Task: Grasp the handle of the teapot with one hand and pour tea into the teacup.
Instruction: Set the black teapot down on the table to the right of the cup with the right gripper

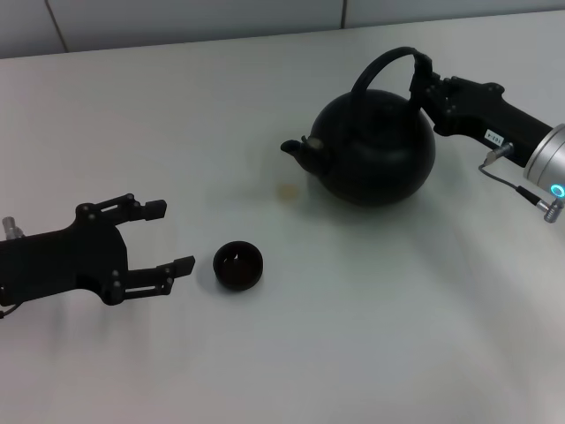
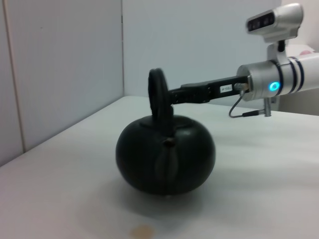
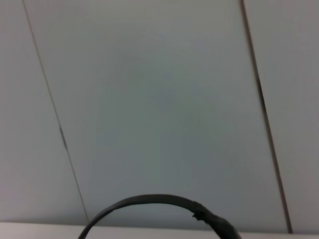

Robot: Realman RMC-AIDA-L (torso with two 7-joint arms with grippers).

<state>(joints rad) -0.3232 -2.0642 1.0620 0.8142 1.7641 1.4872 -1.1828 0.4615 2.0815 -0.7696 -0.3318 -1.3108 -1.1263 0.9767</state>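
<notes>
The matte-black teapot [image 1: 375, 150] stands upright on the white table, its spout pointing toward the robot's left. My right gripper [image 1: 422, 75] reaches in from the right and is shut on the handle [image 1: 380, 64] at its thick side. The left wrist view shows the teapot [image 2: 164, 159], the handle [image 2: 157, 92] and my right gripper [image 2: 174, 94] meeting it. In the right wrist view only the handle's arch [image 3: 149, 200] shows. The small black teacup [image 1: 238, 264] sits near the front. My left gripper [image 1: 174, 237] rests open just left of the cup, holding nothing.
A small tan spot [image 1: 286, 191] marks the white table [image 1: 371, 336] between cup and teapot. Light wall panels rise behind the table. The right arm's silver wrist [image 1: 549, 159] with a cable hangs at the right edge.
</notes>
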